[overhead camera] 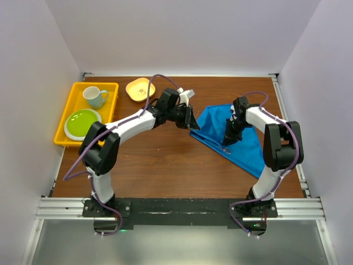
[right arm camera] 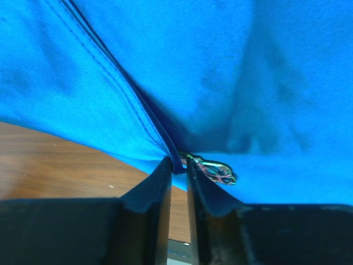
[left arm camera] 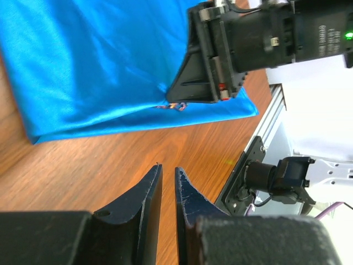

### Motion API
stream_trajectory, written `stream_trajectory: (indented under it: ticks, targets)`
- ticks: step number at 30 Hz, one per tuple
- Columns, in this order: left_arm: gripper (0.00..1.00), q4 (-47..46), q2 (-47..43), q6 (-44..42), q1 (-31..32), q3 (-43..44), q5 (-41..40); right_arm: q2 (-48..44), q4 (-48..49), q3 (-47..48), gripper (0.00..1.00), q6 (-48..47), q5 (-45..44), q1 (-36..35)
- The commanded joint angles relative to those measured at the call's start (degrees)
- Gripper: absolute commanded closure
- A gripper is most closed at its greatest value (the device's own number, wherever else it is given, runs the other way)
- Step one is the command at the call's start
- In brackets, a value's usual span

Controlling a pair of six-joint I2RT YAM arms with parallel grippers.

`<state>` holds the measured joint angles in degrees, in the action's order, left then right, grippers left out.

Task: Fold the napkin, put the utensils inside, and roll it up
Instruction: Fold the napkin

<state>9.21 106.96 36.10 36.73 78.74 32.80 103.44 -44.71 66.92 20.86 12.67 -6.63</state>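
Where the right gripper point(right arm camera: 177, 165) meets the napkin point(right arm camera: 220, 72), its two fingers pinch the blue hem between their tips, and the utensil's point(right arm camera: 212, 169) shiny ornate end peeks from under the fold just beside them. Left of the napkin, the left gripper point(left arm camera: 167, 176) hovers over bare wooden table point(left arm camera: 110, 160), fingers almost together, holding nothing. Beyond the napkin's left corner sit a yellow tray point(overhead camera: 66, 110) and a small orange dish point(overhead camera: 140, 89).

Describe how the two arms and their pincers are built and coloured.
Both arms have white link shells with black joints, and a purple cable loops along each. The left pincer and right pincer have black, wedge-shaped fingers tapering to thin tips. A green light glows on the right arm's wrist housing.
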Motion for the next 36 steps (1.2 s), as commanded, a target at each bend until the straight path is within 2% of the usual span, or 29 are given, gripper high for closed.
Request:
stream_trajectory:
  ticks: [1, 9, 15, 25, 27, 28, 31, 33, 36]
  targets:
    - [0.8, 0.1, -2.8, -1.7, -1.0, -0.5, 1.2, -4.2, -1.9, 2.4, 0.86, 0.0, 2.5, 0.0]
    - [0.8, -3.1, 0.4, 0.6, -1.3, -0.4, 3.8, -8.3, -0.9, -2.2, 0.87, 2.1, 4.4, 0.0]
    - [0.79, -8.3, 6.1, 3.8, -1.1, 1.7, 9.3, -6.1, 0.1, -3.5, 0.86, 1.3, 3.2, 0.0]
    - [0.79, -15.4, 14.5, 7.8, 1.0, 6.0, 10.3, -3.9, 0.2, -3.4, 0.85, -0.1, -1.0, 0.0]
    - [0.79, -16.0, 15.6, 8.9, 1.8, 6.7, 10.0, -3.9, -0.3, -2.8, 0.8, -0.4, -2.5, -0.1]
    - [0.79, -16.1, 15.9, 9.0, 2.1, 7.0, 10.0, -4.0, -1.2, -2.1, 0.73, -0.6, -2.6, -0.1]
    - [0.79, -15.8, 17.2, 9.3, 3.3, 8.3, 9.3, -5.4, -3.0, -0.6, 0.67, -0.6, -2.7, -0.5]
    - [0.8, -15.7, 18.2, 9.6, 4.2, 8.8, 8.8, -7.2, -3.5, 0.1, 0.59, 0.0, -2.0, -1.4]
    - [0.8, -15.2, 19.3, 9.3, 4.8, 8.8, 7.2, -8.5, -3.7, 0.7, 0.57, 1.5, -1.1, -2.4]
